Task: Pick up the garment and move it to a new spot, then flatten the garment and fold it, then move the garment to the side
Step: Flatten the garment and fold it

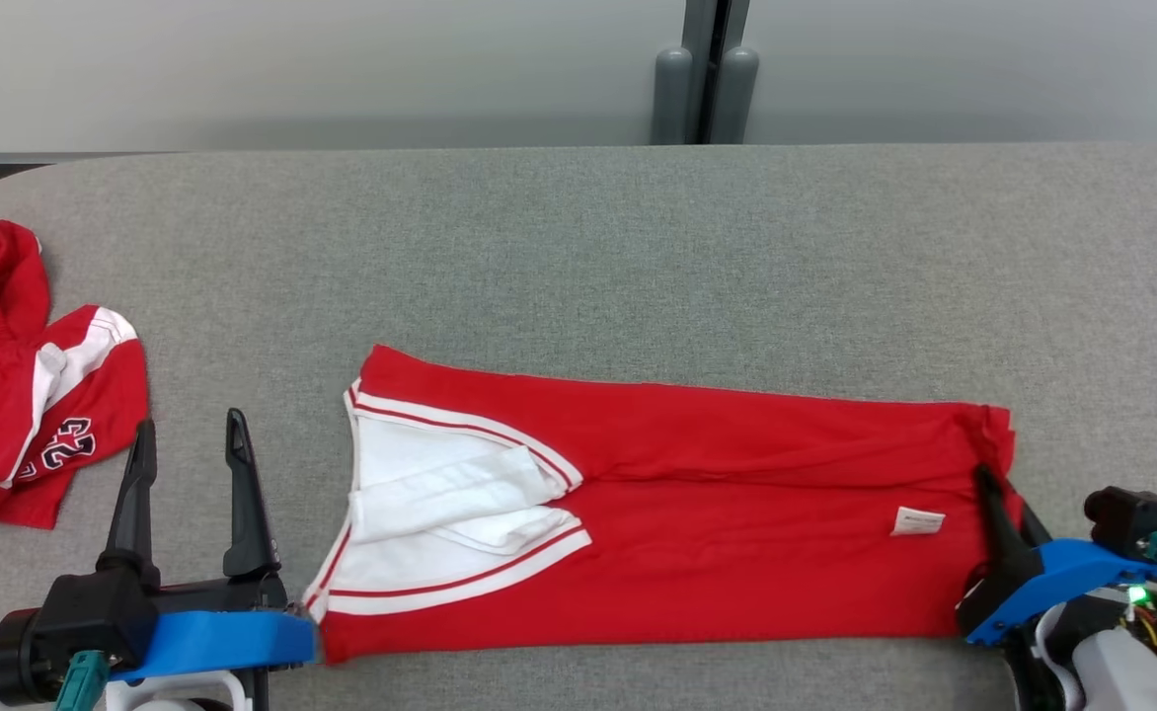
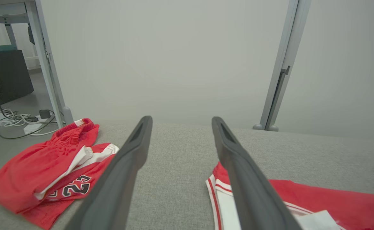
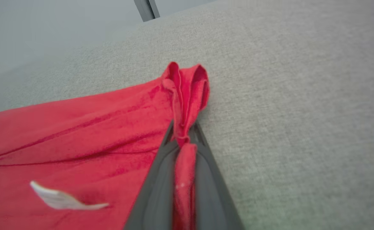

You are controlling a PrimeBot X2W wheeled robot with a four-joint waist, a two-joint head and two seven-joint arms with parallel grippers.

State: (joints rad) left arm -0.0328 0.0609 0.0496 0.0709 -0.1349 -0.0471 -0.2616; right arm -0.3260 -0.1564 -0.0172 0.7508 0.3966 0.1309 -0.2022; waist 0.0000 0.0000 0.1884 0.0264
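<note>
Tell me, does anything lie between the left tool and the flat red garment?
Nothing visible does. The open left tool sits just left of the garment, with bare table between them. The other red shorts lie farther left, out of the way. The right tool is shut on the garment's right end.

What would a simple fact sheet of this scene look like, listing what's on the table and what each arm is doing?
surface: grey fabric-covered table
main item: red garment with white trim, lying flat, stretched left to right
tag: small white label near that garment's right end
other item: crumpled red garment printed 23, at the table's left edge
left jaws: open, empty, between the two garments
right jaws: shut, pinching the bunched right end of the red garment with white trim
</note>
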